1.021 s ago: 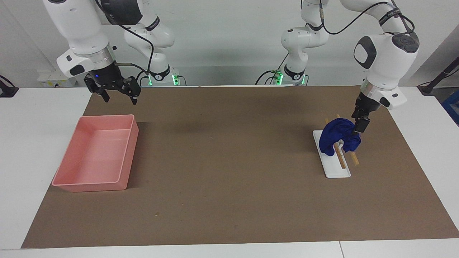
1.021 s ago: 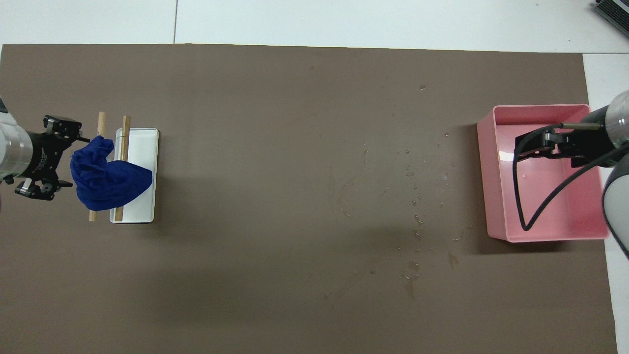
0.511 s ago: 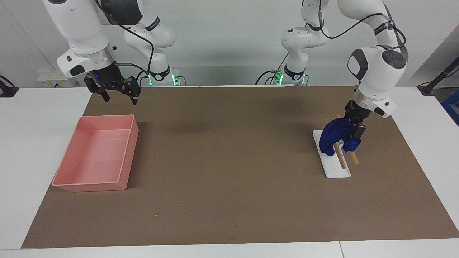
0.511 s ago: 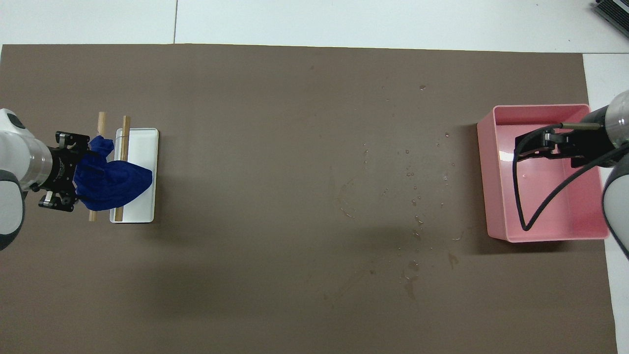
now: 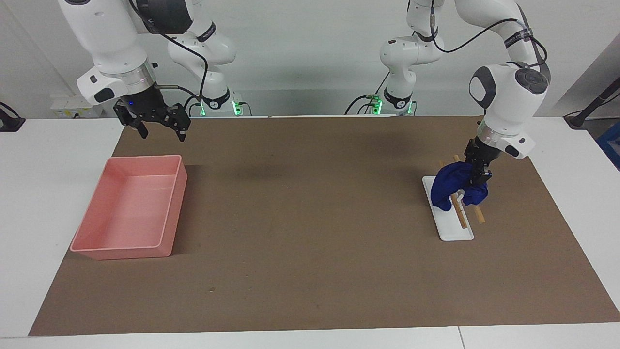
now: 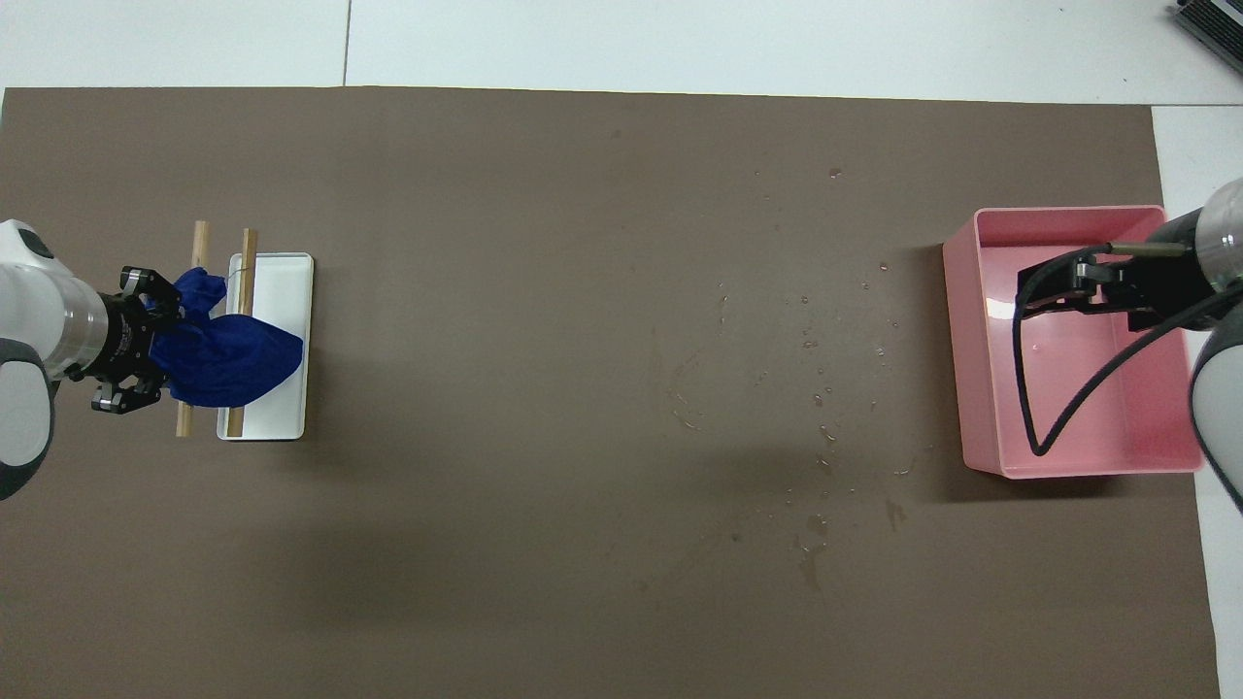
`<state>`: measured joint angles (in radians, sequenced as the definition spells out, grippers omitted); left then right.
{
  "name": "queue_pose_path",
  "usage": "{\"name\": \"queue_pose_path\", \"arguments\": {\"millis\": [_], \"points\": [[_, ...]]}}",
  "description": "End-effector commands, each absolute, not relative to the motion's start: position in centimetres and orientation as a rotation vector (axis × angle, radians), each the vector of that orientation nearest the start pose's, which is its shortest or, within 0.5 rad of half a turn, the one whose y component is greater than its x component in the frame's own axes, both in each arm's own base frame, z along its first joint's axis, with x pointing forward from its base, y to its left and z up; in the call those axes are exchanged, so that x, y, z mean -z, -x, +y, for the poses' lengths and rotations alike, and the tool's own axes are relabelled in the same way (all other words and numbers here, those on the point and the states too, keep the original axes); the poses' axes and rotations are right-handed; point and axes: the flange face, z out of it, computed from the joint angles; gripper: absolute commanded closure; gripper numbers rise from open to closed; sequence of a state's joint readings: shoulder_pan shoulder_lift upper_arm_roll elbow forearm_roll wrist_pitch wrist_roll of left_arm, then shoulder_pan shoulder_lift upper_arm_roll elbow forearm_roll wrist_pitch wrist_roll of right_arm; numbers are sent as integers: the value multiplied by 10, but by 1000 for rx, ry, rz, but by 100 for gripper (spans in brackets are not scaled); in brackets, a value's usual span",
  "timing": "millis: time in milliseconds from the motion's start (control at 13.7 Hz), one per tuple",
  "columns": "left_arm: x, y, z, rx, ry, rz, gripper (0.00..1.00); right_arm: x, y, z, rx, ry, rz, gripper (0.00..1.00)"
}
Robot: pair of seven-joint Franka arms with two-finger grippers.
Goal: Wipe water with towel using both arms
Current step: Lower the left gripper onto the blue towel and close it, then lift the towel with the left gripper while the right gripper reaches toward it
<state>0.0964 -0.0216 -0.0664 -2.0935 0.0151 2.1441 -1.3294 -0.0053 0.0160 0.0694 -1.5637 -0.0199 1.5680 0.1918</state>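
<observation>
The left gripper (image 5: 477, 178) had moved in from beside the blue towel (image 5: 454, 189) and was closing its jaws on the cloth.

Its jaws were closing around the bunched towel at the edge toward the left arm's end of the table. The towel was squeezed a bit smaller than a second before. It hung over two wooden rods (image 6: 240, 330) above a white tray (image 6: 284, 320), on the brown mat (image 6: 583, 291). The right gripper (image 5: 160, 131) had not moved. It waited with its jaws spread wide over the mat, just by the pink tray (image 5: 97, 242). Small water drops (image 6: 821, 398) lay on the mat near the pink tray.
</observation>
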Motion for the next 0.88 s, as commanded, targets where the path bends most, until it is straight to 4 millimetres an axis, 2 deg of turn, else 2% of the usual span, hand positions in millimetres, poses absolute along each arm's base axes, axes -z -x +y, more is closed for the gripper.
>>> {"name": "queue_pose_path", "arguments": {"millis": [0,146,219,438,584,657,803], "points": [[-437,-546,15,115,2461,-1996,100,-620,-555,35,-13,3144,198,0],[-447,-556,9,87,2466,-2016,100,-622,-557,40,12,3129,293,0],[-455,-564,7,32,2463,-2051,100,-623,-558,57,21,3100,296,0],[-496,-592,-12,-73,2409,-2207,100,-626,-558,78,6,3019,459,0],[-520,-601,-40,-126,2378,-2313,100,-632,-556,98,-20,2928,605,0],[-532,-601,-54,-151,2355,-2381,100,-635,-554,117,-25,2881,673,0],[-553,-592,-93,-199,2326,-2468,100,-642,-550,149,-44,2772,820,0]]}}
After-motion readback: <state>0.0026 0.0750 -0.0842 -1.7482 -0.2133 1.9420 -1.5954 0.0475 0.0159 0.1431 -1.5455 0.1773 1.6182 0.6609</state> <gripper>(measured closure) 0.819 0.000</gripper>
